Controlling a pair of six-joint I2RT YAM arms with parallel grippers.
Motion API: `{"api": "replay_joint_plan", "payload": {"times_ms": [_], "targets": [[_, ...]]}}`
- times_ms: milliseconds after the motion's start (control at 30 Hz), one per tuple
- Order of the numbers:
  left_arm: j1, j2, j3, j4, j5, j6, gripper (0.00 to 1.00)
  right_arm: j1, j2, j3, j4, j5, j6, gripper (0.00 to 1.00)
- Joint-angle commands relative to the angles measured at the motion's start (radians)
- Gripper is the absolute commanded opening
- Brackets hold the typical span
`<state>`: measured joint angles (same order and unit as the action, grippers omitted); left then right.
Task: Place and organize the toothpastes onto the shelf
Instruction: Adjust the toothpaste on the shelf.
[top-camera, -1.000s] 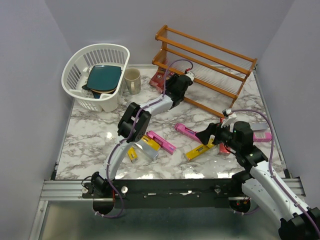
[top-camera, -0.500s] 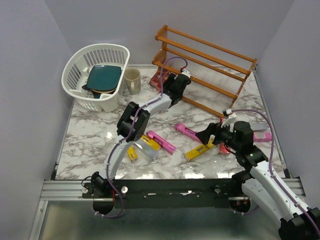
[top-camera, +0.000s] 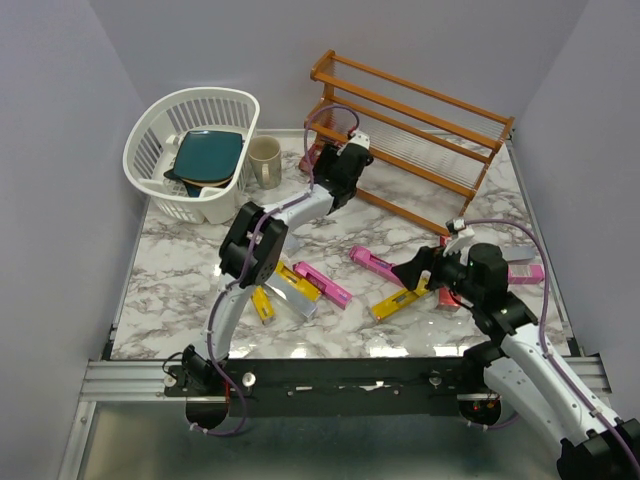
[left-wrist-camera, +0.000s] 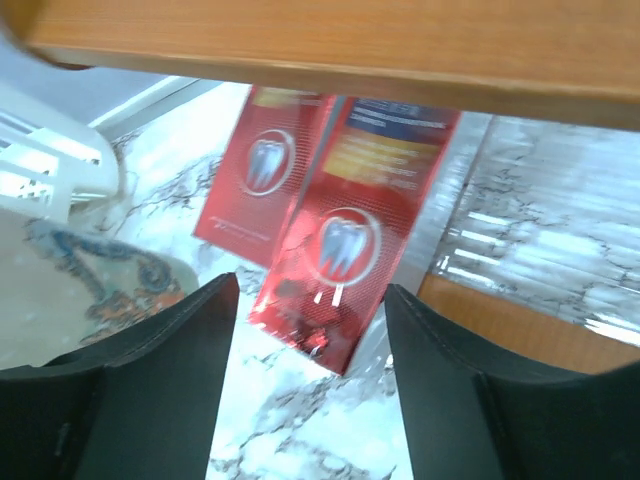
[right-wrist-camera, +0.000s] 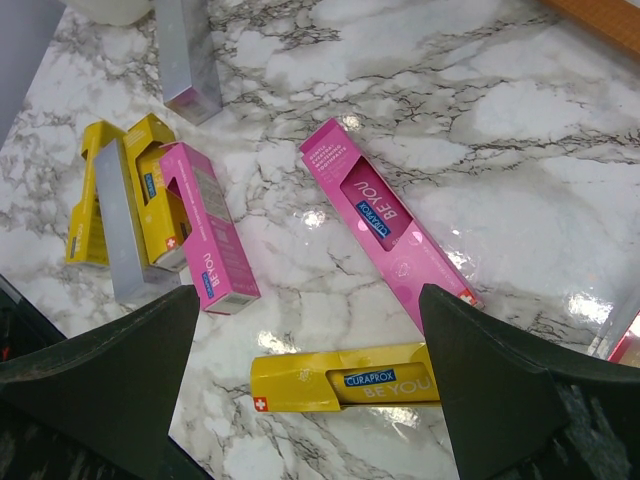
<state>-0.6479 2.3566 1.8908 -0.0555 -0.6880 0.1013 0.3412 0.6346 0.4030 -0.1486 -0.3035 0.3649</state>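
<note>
basket (top-camera: 137, 152) left of mug (top-camera: 266, 160), shelf (top-camera: 415, 91) right, toothpastes (top-camera: 400, 303) in front

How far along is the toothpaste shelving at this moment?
Barely started. The shelf has bare upper tiers; two red cartons lie beneath one rail, by the open left claw. Nothing is in hand: the right claw is open too. A pink carton, a yellow carton and others wait on the marble.

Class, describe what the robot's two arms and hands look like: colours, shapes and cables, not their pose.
The left arm and right arm have white tubular links and black joint housings. A thin purple cable loops along each. The left hand and right hand are black, with two broad wedge-shaped fingers.
</note>
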Motion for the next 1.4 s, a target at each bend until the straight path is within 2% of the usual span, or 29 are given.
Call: {"api": "replay_joint_plan", "payload": {"times_ms": [0,133,400,633,800,1000,1167,1367], "targets": [[0.008,-0.189,-0.087,0.028,0.042,-0.13,0.76,0.007,-0.022,0.031,-0.023,0.015,-0.003,1.0],[0.014,-0.278,-0.166,0.029,0.09,-0.236,0.83,0.007,-0.036,0.03,-0.025,0.014,0.002,1.0],[0.05,-0.465,-0.392,0.022,0.228,-0.517,0.88,0.007,-0.075,0.022,-0.04,0.015,0.008,1.0],[0.067,-0.623,-0.573,0.039,0.292,-0.613,0.91,0.007,-0.127,0.039,-0.123,0.098,0.032,1.0],[0.067,-0.752,-0.712,0.052,0.332,-0.641,0.98,0.007,-0.153,0.057,-0.19,0.188,0.063,1.0],[0.08,-0.902,-0.866,0.081,0.338,-0.667,0.99,0.007,-0.161,0.088,-0.285,0.288,0.091,1.0],[0.122,-0.936,-0.975,0.189,0.421,-0.802,0.99,0.005,-0.13,0.089,-0.267,0.254,0.089,1.0],[0.155,-0.812,-0.994,0.42,0.498,-1.017,0.99,0.007,-0.102,0.053,-0.168,0.146,0.066,1.0]]}}
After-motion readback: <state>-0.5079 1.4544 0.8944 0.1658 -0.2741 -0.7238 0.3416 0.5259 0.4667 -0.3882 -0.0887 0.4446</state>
